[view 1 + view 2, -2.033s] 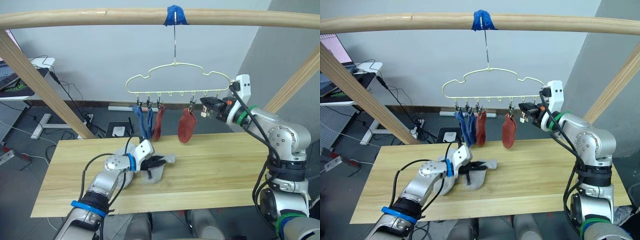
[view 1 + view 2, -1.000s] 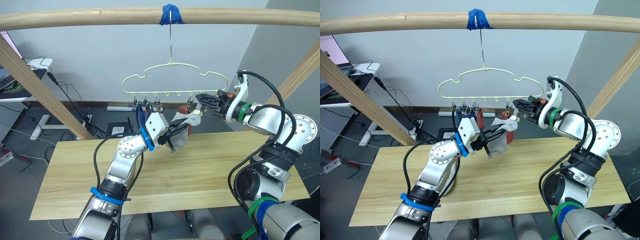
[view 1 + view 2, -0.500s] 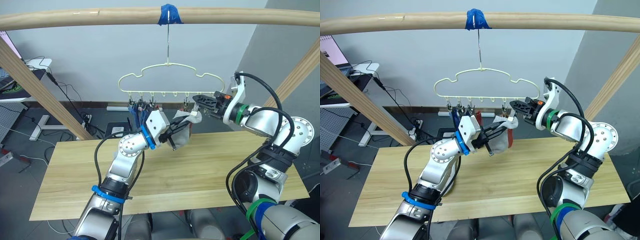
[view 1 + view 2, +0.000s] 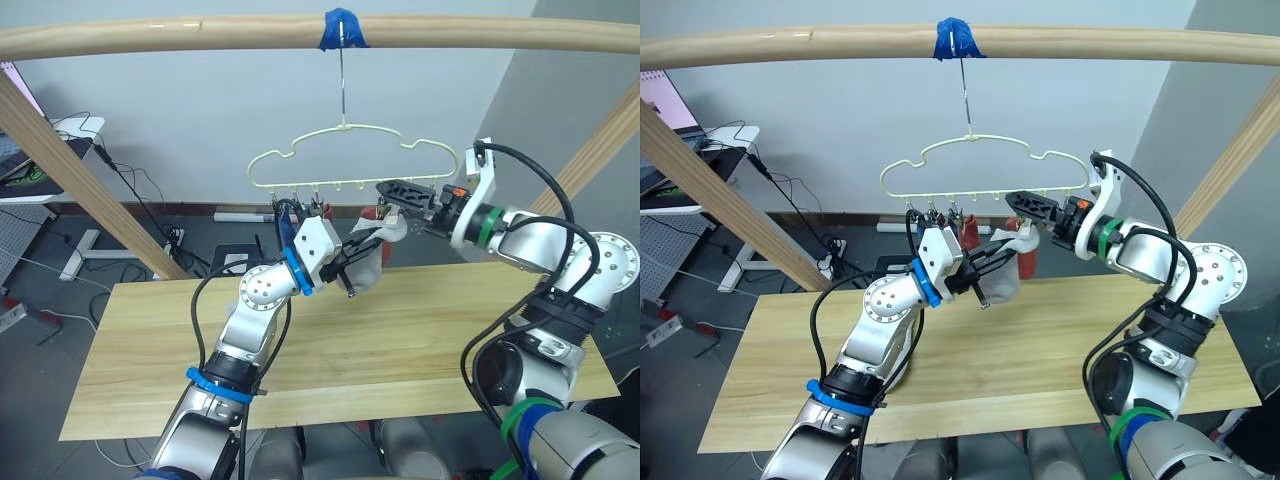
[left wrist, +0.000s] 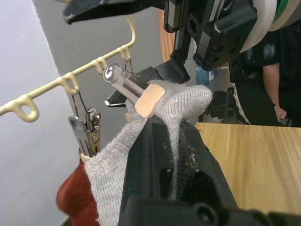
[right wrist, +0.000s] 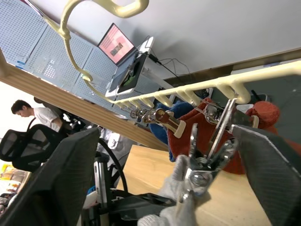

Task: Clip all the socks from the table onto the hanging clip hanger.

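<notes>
The pale wire clip hanger (image 4: 330, 184) hangs by its hook from the top beam. My left gripper (image 4: 352, 265) is shut on a light grey sock (image 4: 372, 262), holding its top edge up at a metal clip (image 6: 207, 155) on the hanger's row. That clip's tips sit on the grey fabric (image 5: 141, 141). My right gripper (image 4: 385, 198) is open, its fingers (image 6: 70, 165) spread wide on either side of the clip. Blue socks (image 4: 285, 228) and rust red socks (image 4: 1028, 262) hang from other clips. The table (image 4: 450, 330) lies below.
A thick round wooden beam (image 4: 200, 35) with blue tape (image 4: 345, 28) carries the hook, and slanted posts (image 4: 90, 170) stand at both sides. A desk with a laptop (image 4: 40, 165) stands at the back left. A person (image 6: 35, 113) sits beyond the frame.
My right gripper has gone from shut to open around the clip. The hanger has swung back to the right. My left gripper still holds the grey sock up at the clip.
</notes>
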Robot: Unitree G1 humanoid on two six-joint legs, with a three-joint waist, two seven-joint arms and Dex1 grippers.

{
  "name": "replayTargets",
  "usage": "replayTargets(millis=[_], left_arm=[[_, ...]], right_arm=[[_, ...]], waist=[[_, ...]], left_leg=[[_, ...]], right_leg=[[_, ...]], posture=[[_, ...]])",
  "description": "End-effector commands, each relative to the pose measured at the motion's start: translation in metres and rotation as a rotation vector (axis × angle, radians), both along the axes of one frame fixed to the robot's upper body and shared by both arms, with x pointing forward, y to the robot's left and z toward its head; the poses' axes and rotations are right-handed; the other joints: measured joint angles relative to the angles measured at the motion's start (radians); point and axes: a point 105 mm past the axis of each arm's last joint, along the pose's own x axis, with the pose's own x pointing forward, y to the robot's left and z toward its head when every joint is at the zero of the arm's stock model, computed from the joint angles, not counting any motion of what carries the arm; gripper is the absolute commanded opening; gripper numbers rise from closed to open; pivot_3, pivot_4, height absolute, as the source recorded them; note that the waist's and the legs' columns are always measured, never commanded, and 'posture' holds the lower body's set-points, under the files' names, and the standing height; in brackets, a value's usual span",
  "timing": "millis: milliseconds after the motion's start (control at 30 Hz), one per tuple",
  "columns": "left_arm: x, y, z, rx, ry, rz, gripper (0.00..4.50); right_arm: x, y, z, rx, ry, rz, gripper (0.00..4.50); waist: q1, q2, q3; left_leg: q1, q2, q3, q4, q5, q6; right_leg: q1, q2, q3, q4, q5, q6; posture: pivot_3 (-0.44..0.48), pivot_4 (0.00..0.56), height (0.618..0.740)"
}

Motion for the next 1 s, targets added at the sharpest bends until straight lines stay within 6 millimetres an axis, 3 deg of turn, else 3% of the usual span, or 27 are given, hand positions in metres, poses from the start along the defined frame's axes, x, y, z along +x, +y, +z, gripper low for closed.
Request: replayTargets(millis=[33,100,300,533,733,900,1000], left_arm=[[0.000,0.000,0.010,-0.022,-0.040,-0.002,0.00],[0.000,0.001,0.009,-0.023,-0.029,-0.007,0.63],[0.003,0.006,0.003,-0.005,0.022,-0.026,2.28],[0.000,0.032,-0.002,0.054,0.071,-0.033,4.44],[-0.006,0.053,0.003,0.013,0.178,-0.004,4.48],[-0.029,0.086,0.001,-0.028,0.393,0.044,4.48],[-0.030,0.105,-0.005,-0.038,0.496,0.222,4.50]], right_arm=[[-0.014,-0.022,0.005,-0.089,-0.071,0.010,4.48],[-0.023,-0.036,0.001,-0.198,-0.096,-0.004,4.50],[-0.044,-0.048,-0.008,-0.437,-0.213,0.008,4.50],[-0.037,-0.049,-0.012,-0.537,-0.393,-0.144,4.50],[-0.040,-0.036,-0.016,-0.570,-0.514,-0.196,4.50],[-0.031,-0.031,-0.016,-0.585,-0.626,-0.390,4.50],[-0.025,-0.027,-0.022,-0.590,-0.642,-0.456,3.94]], waist=[[0.005,0.000,0.000],[0.005,0.001,0.000],[-0.001,0.001,0.000],[-0.005,0.000,0.001],[0.000,0.000,0.002],[-0.004,0.000,0.004],[0.002,-0.001,0.009]], left_leg=[[0.000,0.000,0.000,0.000,0.000,0.000],[-0.001,0.000,0.000,0.000,0.000,0.000],[-0.005,0.000,0.000,0.000,0.000,0.000],[-0.004,0.000,0.001,0.002,0.000,0.000],[-0.006,0.000,0.001,0.001,0.000,0.000],[-0.006,0.001,0.001,0.000,0.000,0.000],[-0.005,0.001,0.000,0.000,0.000,0.000]], right_leg=[[0.000,0.000,0.000,0.000,0.000,0.000],[0.000,0.000,0.000,-0.001,0.000,0.001],[-0.005,0.000,0.000,0.000,-0.001,0.001],[-0.005,0.000,0.001,0.000,0.000,0.003],[-0.006,0.000,0.001,-0.001,0.000,0.002],[-0.007,0.000,0.001,0.000,-0.001,0.002],[-0.007,0.000,0.000,0.001,-0.001,0.001]], posture=[[-0.159,0.195,0.740],[-0.164,0.198,0.740],[-0.184,0.206,0.740],[-0.186,0.215,0.740],[-0.177,0.218,0.740],[-0.142,0.225,0.740],[-0.129,0.225,0.740]])
